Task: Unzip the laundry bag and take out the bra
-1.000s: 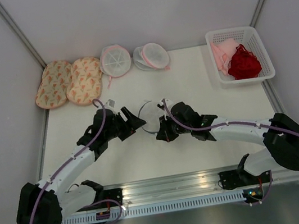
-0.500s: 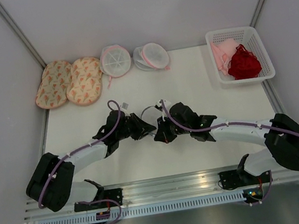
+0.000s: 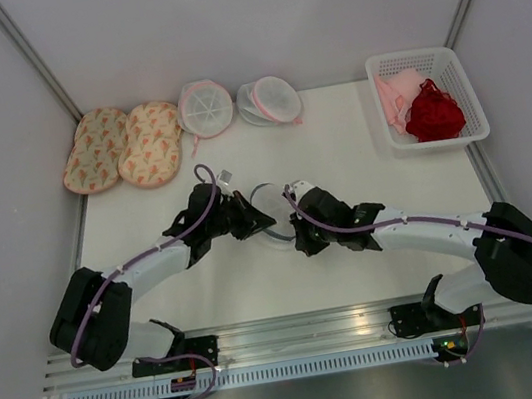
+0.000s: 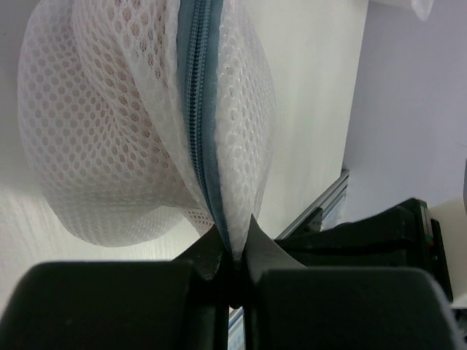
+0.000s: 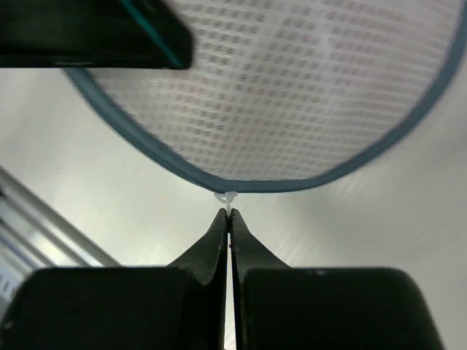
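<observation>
The laundry bag (image 3: 269, 203), white mesh with a dark grey zipper rim, is held up on edge between my two grippers at mid-table. My left gripper (image 3: 260, 223) is shut on the bag's rim (image 4: 201, 146), pinching mesh and zipper tape between its fingertips (image 4: 257, 237). My right gripper (image 3: 296, 227) is shut on the small white zipper pull (image 5: 230, 198) at the edge of the rim (image 5: 241, 184). The zipper looks closed along the stretch that shows. The bra is hidden inside the bag; only a faint pinkish tint shows through the mesh (image 4: 95, 131).
Two peach patterned pouches (image 3: 122, 146) and two white mesh pouches with pink trim (image 3: 204, 107) (image 3: 269, 100) lie along the back. A white basket (image 3: 416, 56) at the back right holds a dark red garment (image 3: 432, 112) and a pale pink cloth (image 3: 394, 98). A metal rail (image 3: 307, 330) runs along the near edge.
My left gripper moved right to the bag and shut on its rim. The right gripper stayed shut on the pull and shifted slightly right and down with the bag.
</observation>
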Controlling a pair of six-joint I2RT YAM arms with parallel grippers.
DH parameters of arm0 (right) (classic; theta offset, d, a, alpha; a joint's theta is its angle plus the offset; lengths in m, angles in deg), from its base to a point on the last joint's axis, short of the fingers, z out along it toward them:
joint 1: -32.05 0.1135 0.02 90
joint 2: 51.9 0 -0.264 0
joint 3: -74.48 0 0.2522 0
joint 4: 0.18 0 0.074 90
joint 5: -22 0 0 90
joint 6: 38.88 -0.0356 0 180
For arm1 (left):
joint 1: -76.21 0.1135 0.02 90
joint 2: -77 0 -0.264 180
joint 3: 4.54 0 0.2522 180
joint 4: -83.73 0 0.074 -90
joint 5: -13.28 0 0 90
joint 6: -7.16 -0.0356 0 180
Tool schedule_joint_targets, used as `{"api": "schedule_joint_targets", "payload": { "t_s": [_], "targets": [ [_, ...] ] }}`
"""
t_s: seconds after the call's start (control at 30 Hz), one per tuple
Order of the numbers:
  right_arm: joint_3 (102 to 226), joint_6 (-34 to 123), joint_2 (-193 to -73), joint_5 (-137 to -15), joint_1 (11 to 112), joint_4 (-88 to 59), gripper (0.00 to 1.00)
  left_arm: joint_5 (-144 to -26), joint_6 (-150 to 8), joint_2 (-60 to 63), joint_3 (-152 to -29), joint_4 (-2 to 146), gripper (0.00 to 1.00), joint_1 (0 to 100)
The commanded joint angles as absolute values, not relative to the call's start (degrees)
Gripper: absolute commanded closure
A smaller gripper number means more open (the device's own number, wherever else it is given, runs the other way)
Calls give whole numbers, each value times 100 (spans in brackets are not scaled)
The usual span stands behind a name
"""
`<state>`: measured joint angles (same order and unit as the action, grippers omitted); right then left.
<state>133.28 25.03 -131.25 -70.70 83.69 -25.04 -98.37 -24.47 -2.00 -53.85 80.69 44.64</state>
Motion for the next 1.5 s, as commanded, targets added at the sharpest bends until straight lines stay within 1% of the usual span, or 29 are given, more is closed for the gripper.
{"api": "schedule_joint_targets", "payload": {
  "t_s": [0.0, 0.07, 0.17, 0.2, 0.27, 0.3, 0.37, 0.4, 0.43, 0.53, 0.57, 0.6, 0.63, 0.67, 0.7, 0.77, 0.8, 0.83, 0.87, 0.9, 0.93, 1.03, 1.07, 1.13, 1.17, 1.33, 1.47],
  "targets": [
    [13315, 2519, -13083, -6011, 8294, -3363, 99, -10254, -3475, -297, -5855, 7692, 98, 4588],
    [13350, 2458, -13074, -5474, 8084, -3529, 100, -10457, -3878, -394, -6039, 7490, 98, 4606],
    [13473, 2466, -13179, -4929, 7733, -3609, 100, -11247, -4519, -797, -6486, 7131, 98, 4606],
    [13499, 2544, -13266, -4858, 7662, -3574, 99, -11797, -4679, -929, -6610, 7077, 98, 4606],
    [13578, 2633, -13363, -4848, 7460, -3452, 99, -12389, -5154, -1412, -7047, 6919, 98, 4606],
    [13614, 2720, -13451, -4848, 7415, -3442, 100, -12713, -5303, -1553, -7207, 6588, 98, 4606],
    [13666, 2756, -13478, -4901, 7336, -3390, 100, -12866, -5680, -1921, -7611, 6409, 98, 4606],
    [13667, 2791, -13443, -4980, 7318, -3355, 100, -12718, -5726, -2011, -7726, 6260, 95, 4606],
    [13623, 2791, -13399, -5041, 7309, -3319, 100, -12595, -5788, -2055, -7806, 6250, 78, 4606],
    [13527, 2774, -13188, -5270, 7309, -3161, 100, -11420, -5535, -2073, -8069, 6128, 33, 4606],
    [13509, 2756, -13092, -5410, 7309, -3144, 100, -10580, -5446, -1960, -8096, 6014, 31, 4606],
    [13474, 2756, -13039, -5507, 7309, -3109, 100, -10006, -5306, -1863, -8123, 5865, 30, 4606],
    [13412, 2747, -12978, -5586, 7309, -3091, 100, -9400, -4992, -1714, -8123, 5411, 22, 4606],
    [13377, 2739, -12872, -5682, 7309, -3012, 100, -8289, -4832, -1565, -8079, 5215, 21, 4606],
    [13342, 2747, -12802, -5962, 7309, -2968, 100, -7834, -4656, -1154, -8027, 4874, 18, 4606],
    [13245, 2721, -12626, -6305, 7309, -2793, 100, -7191, -4243, -661, -7615, 4826, 15, 4606],
    [13201, 2721, -12573, -6769, 7309, -2670, 100, -7162, -4119, -118, -7439, 4844, 13, 4606],
    [13157, 2704, -12547, -7121, 7309, -2495, 100, -7179, -3979, 96, -7133, 4896, 12, 4606],
    [13148, 2712, -12511, -7386, 7309, -2415, 99, -7292, -3899, 315, -6991, 4897, 11, 4606],
    [13122, 2704, -12502, -7954, 7309, -2292, 99, -7363, -3812, 648, -6859, 4905, 11, 4606],
    [13078, 2677, -12502, -8212, 7327, -2082, 100, -7477, -3593, 808, -6579, 4914, 10, 4606],
    [13086, 2660, -12581, -8750, 7458, -1817, 100, -8293, -3066, 1204, -5938, 5378, 9, 4606],
    [13095, 2686, -12642, -8751, 7528, -1781, 99, -8818, -2907, 1231, -5778, 5885, 9, 4606],
    [13157, 2677, -12783, -8725, 7695, -1729, 100, -9373, -2399, 1162, -5366, 6406, 9, 4563],
    [13166, 2677, -12827, -8724, 7731, -1711, 100, -9446, -2282, 1092, -5285, 6843, 9, 4536],
    [13210, 2607, -12942, -8672, 7889, -1632, 100, -9754, -1904, 469, -5214, 7734, 8, 4439],
    [13218, 2616, -12915, -8628, 8012, -1658, 99, -9641, -1561, 265, -5126, 8437, 9, 4422]
  ]
}}
